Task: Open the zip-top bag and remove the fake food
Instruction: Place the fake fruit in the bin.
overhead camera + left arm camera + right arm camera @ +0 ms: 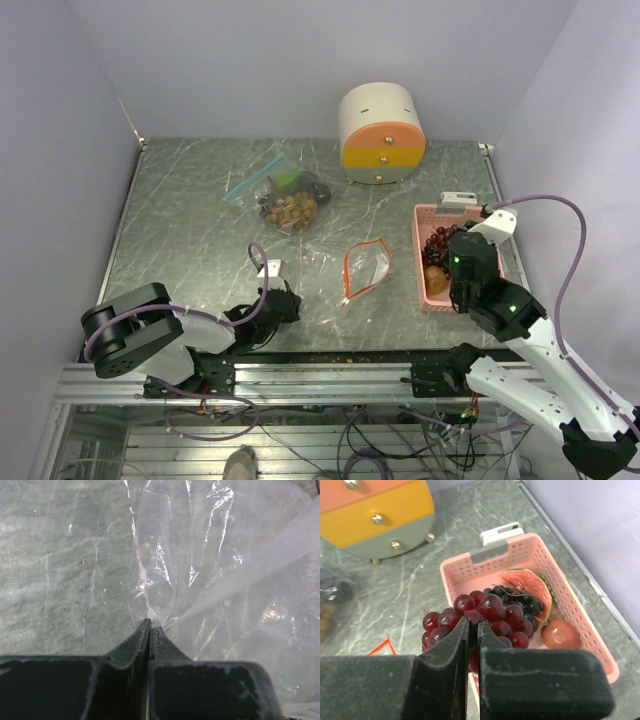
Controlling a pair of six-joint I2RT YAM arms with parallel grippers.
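1. Edges first: the bench (pixel 180 230) meets pale walls on the left, back and right. Your widest open stretch is its left half.
2. Your left end effector (pixel 150 622) sits low near the front edge, clenched on a fold of clear plastic film (pixel 215 580). The film spreads ahead and to its right. It belongs to the flat orange-edged bag.
3. Your right end effector (pixel 472 622) is clenched on the red grape bunch (pixel 492 607), over the left side of the pink basket (pixel 530 555) by the right wall.
4. Inside the basket lie a watermelon slice (pixel 527 582), a dark grape bunch (pixel 520 600) and a reddish round fruit (pixel 561 633).
5. The zip-top bag (pixel 262 180) lies back and left of centre, holding a tan-brown grape bunch (pixel 292 210) and a green piece (pixel 287 181).
6. In your way: the flat orange-edged bag (pixel 365 268) lies between the arms, and a drawer cabinet (pixel 380 135) stands at the back edge. A small white object (pixel 502 532) sits just behind the basket.
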